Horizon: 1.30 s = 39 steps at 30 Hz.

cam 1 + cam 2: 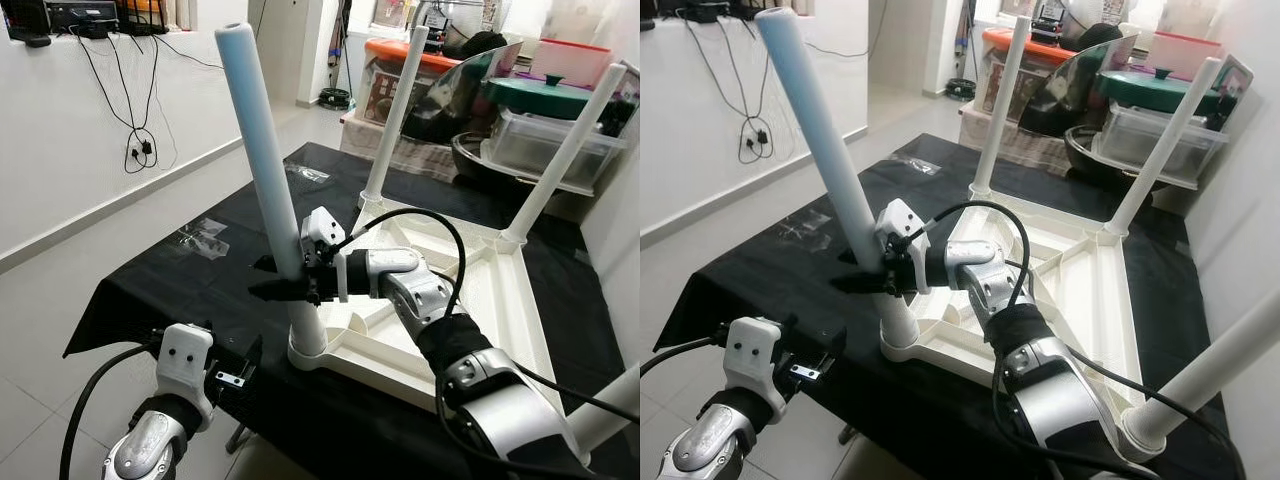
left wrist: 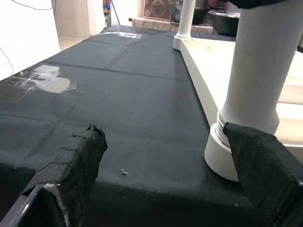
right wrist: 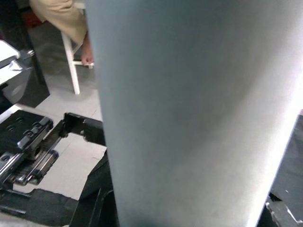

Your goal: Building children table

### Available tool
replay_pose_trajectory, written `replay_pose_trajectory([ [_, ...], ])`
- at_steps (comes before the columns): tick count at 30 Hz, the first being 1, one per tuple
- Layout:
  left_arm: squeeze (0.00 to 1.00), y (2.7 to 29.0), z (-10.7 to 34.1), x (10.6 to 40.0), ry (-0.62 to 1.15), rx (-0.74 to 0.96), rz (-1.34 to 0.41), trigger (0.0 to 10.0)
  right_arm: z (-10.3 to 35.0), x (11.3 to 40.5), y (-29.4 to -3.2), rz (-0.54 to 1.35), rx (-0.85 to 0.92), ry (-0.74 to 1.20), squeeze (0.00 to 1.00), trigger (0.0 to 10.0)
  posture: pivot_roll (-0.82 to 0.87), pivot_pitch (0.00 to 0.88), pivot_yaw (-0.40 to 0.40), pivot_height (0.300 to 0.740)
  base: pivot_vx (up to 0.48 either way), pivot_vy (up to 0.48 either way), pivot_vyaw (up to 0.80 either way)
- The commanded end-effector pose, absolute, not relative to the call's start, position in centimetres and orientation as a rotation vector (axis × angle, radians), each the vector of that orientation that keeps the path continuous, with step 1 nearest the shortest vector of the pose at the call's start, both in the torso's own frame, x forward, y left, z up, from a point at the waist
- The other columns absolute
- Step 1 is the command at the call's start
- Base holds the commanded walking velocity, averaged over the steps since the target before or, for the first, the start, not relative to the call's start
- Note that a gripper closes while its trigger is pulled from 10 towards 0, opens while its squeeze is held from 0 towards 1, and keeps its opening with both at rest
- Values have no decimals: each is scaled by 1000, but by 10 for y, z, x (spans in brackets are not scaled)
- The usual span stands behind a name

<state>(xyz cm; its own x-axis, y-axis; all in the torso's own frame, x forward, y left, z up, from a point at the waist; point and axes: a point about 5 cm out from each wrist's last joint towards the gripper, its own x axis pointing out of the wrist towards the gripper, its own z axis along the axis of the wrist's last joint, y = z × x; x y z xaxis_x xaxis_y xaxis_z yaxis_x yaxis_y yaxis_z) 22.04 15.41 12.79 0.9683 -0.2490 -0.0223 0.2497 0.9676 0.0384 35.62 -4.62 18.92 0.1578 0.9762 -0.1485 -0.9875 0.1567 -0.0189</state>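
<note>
The right gripper (image 1: 285,278) has its fingers clamped around the tilted near-corner leg (image 1: 268,180) of the upturned white children's table (image 1: 500,300), near the black tabletop's (image 1: 180,290) front edge; the left gripper (image 2: 170,179), fingers spread and apparently empty, hovers just beside the leg's base.

Four legs (image 1: 268,180), one tabletop (image 1: 505,300)

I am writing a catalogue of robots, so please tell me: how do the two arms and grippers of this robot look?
Both arms are silver metal with black joint bands and loose black cables. Each wrist carries a white plastic block. The left gripper has two long black fingers wrapped in black fabric tape. The right gripper has black fingers too.
</note>
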Motion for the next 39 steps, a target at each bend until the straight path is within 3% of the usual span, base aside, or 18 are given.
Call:
replay_pose_trajectory([
  [1,0,152,128,219,17,30,-257,10000,157,348,-40,1413,-26,240,0,0,153,0,-179,740,0,0,0],
  [10,0,154,126,221,26,30,-244,10000,146,357,-59,1203,104,249,0,0,139,0,-161,740,0,0,0],
  [23,0,154,126,222,28,31,-246,10000,137,354,-71,1122,145,223,0,0,124,0,-141,740,0,0,0],
  [32,0,155,127,224,27,36,-248,10000,135,345,-66,1159,89,176,0,0,124,0,-137,740,0,0,0],
  [34,0,155,127,225,26,35,-251,10000,137,338,-61,1292,-41,150,0,0,120,0,-127,740,0,0,0],
  [39,0,155,127,225,26,36,-255,10000,141,333,-56,1422,-134,151,0,0,118,0,-128,740,0,0,0],
])
